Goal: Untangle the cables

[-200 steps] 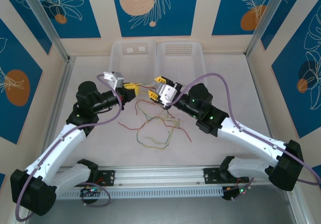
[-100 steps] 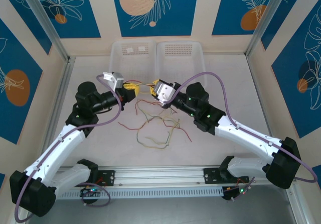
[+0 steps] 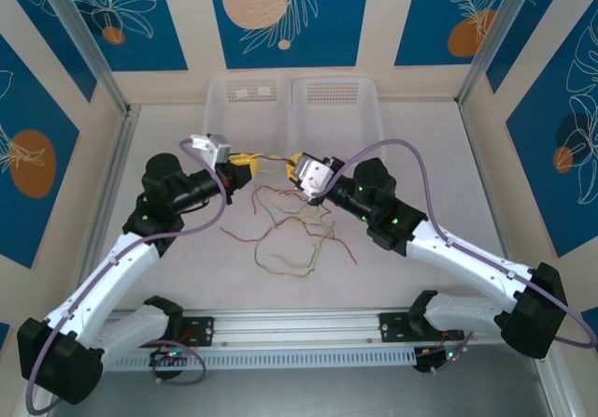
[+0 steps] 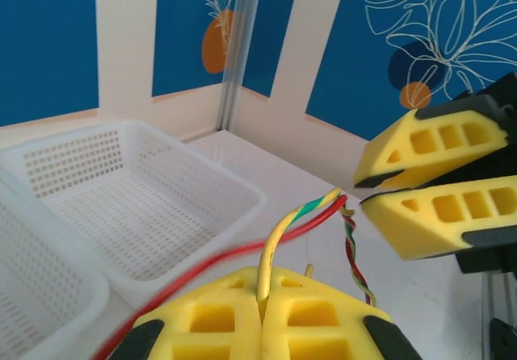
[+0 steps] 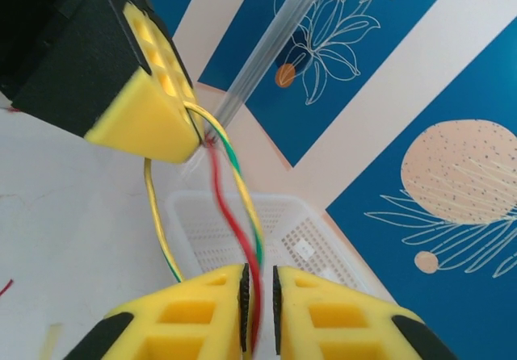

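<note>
Between both jaws, the cables (image 4: pixel 265 267).

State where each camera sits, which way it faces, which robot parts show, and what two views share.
Top external: overhead, behind the left arm and right arm, looking down at thin red and yellow-green cables; both show.
Left wrist: behind the left gripper, facing white mesh baskets and the right gripper.
Right wrist: behind the right gripper, facing the left gripper.
Both wrist views share the cables.

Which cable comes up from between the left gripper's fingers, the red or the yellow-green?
The yellow-green cable rises from the seam of the left gripper; the red cable runs alongside.
</note>
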{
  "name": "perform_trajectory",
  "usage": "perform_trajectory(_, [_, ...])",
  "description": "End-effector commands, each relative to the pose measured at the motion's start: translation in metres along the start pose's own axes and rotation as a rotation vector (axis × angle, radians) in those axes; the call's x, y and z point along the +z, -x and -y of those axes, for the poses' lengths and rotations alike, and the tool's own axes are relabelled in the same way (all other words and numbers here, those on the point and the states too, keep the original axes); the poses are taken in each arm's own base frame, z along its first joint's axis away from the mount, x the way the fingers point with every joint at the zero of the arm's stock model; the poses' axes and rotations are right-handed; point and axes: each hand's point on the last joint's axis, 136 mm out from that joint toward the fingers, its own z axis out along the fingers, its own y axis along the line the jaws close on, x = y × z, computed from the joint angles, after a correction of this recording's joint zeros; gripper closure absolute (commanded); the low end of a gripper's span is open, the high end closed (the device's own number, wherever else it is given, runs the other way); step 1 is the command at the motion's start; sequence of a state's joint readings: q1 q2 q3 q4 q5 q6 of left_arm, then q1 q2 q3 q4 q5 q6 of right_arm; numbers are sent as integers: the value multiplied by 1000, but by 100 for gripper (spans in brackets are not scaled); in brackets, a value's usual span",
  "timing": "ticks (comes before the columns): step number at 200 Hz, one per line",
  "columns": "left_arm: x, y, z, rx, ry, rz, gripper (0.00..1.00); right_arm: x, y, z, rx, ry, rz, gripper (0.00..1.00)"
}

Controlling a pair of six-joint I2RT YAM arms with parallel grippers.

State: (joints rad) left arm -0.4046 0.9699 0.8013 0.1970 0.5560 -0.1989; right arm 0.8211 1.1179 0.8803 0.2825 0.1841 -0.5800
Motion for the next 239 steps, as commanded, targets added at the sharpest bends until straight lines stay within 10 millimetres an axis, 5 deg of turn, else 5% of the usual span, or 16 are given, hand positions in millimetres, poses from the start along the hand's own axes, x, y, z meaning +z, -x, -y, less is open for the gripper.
perform_trajectory(1, [-4,6,-2,24,31,32,100,-10,-4,4,35,-8,-16,89])
perform_trajectory(12, [-4,7,-2,23,32,33,100,-12,-6,2,47,11,-22,100])
perform_trajectory(45, [-4,9,-1,19,24,39,100,-12,-8,0,59,30,-29,100])
perform_trajectory(65, [-3,12,3,12,3,39,100,-12,-6,-1,64,28,-18,74])
perform_trajectory(77, [-3,11,5,10,-8,33,100,-11,-5,-2,58,19,-6,68])
perform_trajectory(239, [0,9,10,2,-52,28,100,15,10,-2,-16,18,37,65])
